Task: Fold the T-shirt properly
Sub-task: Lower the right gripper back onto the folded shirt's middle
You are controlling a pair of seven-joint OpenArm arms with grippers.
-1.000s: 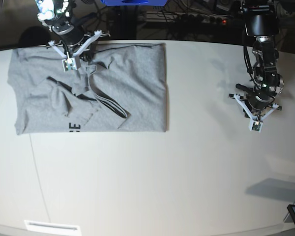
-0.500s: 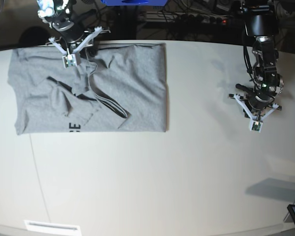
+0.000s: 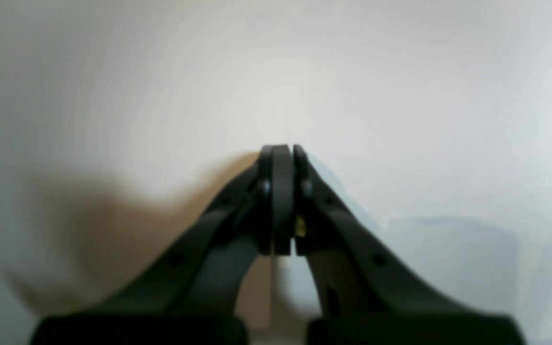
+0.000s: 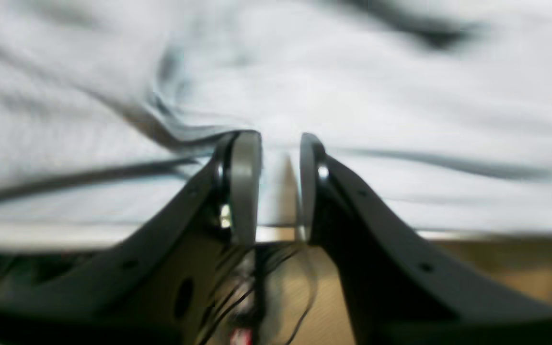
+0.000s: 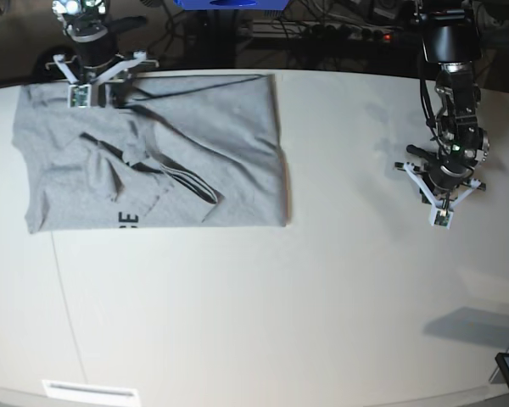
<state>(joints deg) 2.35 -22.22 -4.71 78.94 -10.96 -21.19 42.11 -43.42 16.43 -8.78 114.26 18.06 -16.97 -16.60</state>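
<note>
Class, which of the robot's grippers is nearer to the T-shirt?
The right gripper: it sits at the far edge of the T-shirt. The left gripper is over bare table, well off to the shirt's side.

Left gripper closed over bare table.

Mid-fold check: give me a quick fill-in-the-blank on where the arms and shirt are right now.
1. The left gripper hangs over bare table with its jaws ____.
2. The right gripper is at the T-shirt's ____ edge, the one farthest from the camera.
3. In the right wrist view, a ____ shows between the fingertips.
4. The shirt's visible lettering is ____ in colour.

Missing words: shut; far; gap; black
</note>
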